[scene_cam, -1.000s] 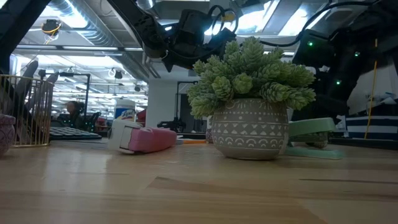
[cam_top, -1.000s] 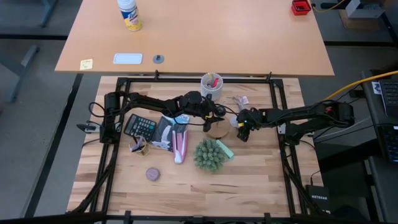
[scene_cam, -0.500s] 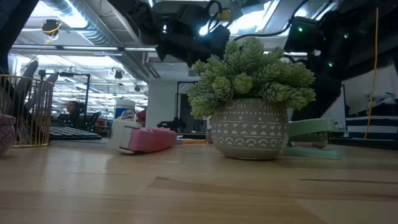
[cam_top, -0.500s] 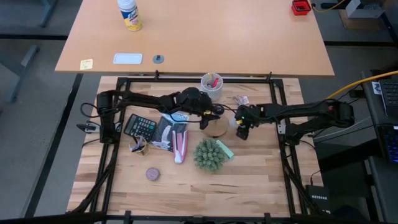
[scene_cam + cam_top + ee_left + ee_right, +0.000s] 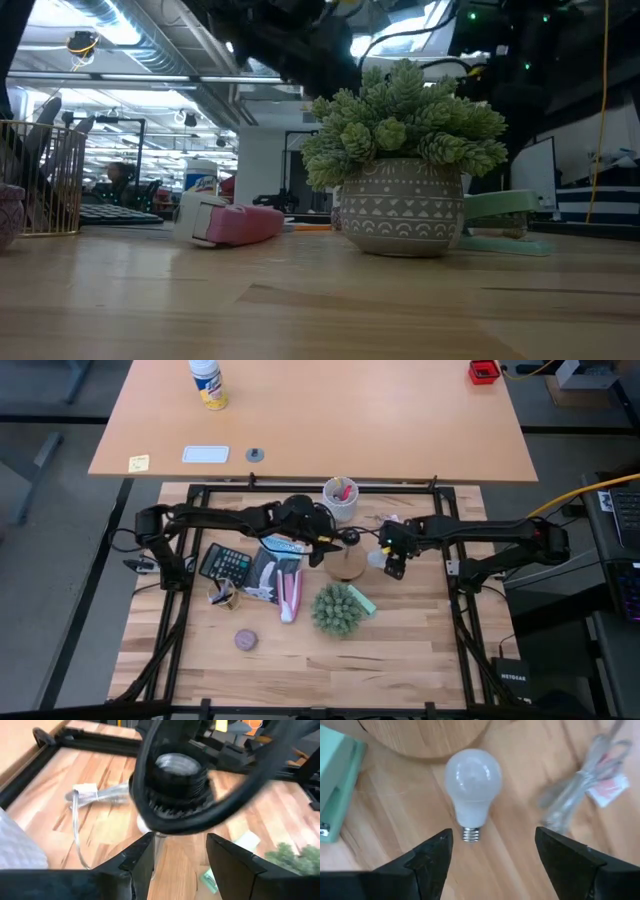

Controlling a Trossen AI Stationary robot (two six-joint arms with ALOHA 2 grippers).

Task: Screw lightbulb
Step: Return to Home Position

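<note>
The lightbulb (image 5: 472, 787) lies on its side on the table beside the wooden disc (image 5: 425, 735); its silver screw base (image 5: 471, 834) points at my right gripper. It shows small in the high view (image 5: 376, 558). My right gripper (image 5: 492, 855) (image 5: 393, 560) hovers over it, open, one finger on either side, touching nothing. My left gripper (image 5: 180, 865) (image 5: 325, 548) is open just left of the disc (image 5: 347, 568), close in front of the black socket (image 5: 175, 775) and its looping black cord; I see no touch.
A potted plant (image 5: 335, 610) and a green stapler (image 5: 362, 600) stand near the disc. A clear bundled cord (image 5: 585, 785) lies by the bulb. A white cup (image 5: 340, 495) stands at the far edge. A calculator (image 5: 228, 563), a pink stapler (image 5: 290, 595) and a puck (image 5: 245, 640) lie to the left.
My right gripper has risen. My left gripper has drawn back a little toward the table's left and risen in the low view.
</note>
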